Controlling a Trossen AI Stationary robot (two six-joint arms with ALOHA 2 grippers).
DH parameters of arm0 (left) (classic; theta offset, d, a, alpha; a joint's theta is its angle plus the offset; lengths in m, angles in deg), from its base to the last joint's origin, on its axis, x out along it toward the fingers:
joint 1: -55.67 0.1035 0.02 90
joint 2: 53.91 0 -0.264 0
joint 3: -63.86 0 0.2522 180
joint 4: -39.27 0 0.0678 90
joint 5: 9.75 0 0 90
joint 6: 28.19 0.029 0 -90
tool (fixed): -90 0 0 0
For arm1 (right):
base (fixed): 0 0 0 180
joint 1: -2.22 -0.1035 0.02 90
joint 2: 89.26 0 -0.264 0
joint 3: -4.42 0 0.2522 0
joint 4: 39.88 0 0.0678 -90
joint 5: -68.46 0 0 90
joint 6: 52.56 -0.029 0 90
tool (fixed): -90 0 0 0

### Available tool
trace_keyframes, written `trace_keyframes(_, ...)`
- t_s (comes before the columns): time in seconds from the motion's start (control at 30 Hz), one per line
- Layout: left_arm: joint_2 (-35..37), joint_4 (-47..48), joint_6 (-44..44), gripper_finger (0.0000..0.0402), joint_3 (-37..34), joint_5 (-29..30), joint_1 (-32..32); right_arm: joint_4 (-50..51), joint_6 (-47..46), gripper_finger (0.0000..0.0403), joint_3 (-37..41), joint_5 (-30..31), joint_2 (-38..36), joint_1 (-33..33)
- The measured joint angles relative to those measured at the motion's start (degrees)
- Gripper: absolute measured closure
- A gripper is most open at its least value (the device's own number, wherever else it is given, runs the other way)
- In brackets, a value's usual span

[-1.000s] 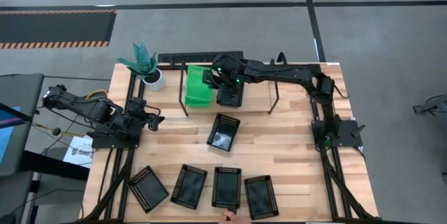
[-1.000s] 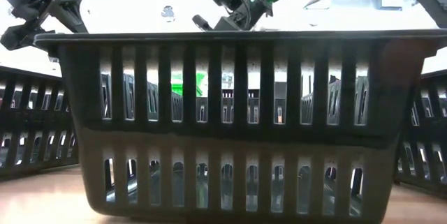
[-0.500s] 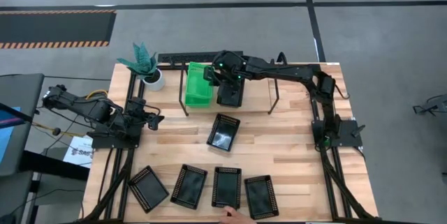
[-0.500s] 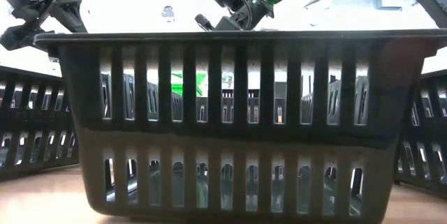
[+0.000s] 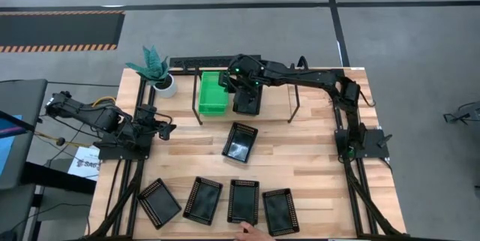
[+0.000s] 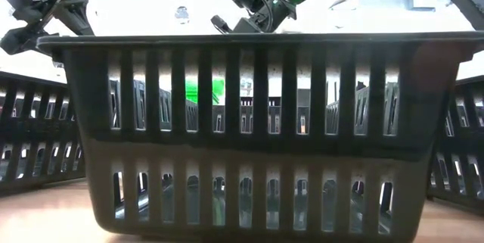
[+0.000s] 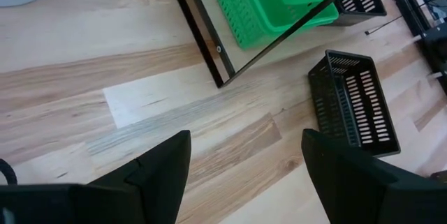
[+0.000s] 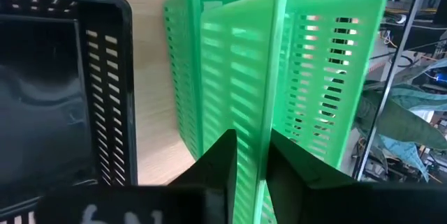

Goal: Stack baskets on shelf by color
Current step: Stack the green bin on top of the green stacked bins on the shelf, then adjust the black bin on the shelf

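At the far edge of the worktop [image 5: 315, 158], the right tool [image 8: 253, 155] straddles the wall of the top green basket [image 8: 307, 63] on the shelf [image 5: 296, 100], fingers slightly apart, just beside a black basket [image 5: 247, 103] there. Another black basket [image 5: 240, 142] lies mid-worktop and four line the near edge. The left tool [image 7: 244, 175] waits at the left edge, fingers wide apart

The right claw [image 8: 253, 155] straddles the rim of a tilted green basket [image 8: 307, 63], its fingers [image 8: 220, 158] slightly apart. That basket sits partly inside another green one [image 8: 183, 77], beside a black basket [image 8: 63, 84] on the wood board [image 8: 152, 112].
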Motion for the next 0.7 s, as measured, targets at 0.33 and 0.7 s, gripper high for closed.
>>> trace_keyframes(0.33,-0.01,0.02,0.02,0.0141,0.00,-0.02,-0.01,-0.48,0.00,0.0295,0.00,-0.01,0.08,0.00)
trace_keyframes(0.7,-0.01,-0.03,-0.42,0.0141,0.00,-0.04,-0.01,-6.82,-0.15,0.0295,0.00,0.96,2.95,-0.49)
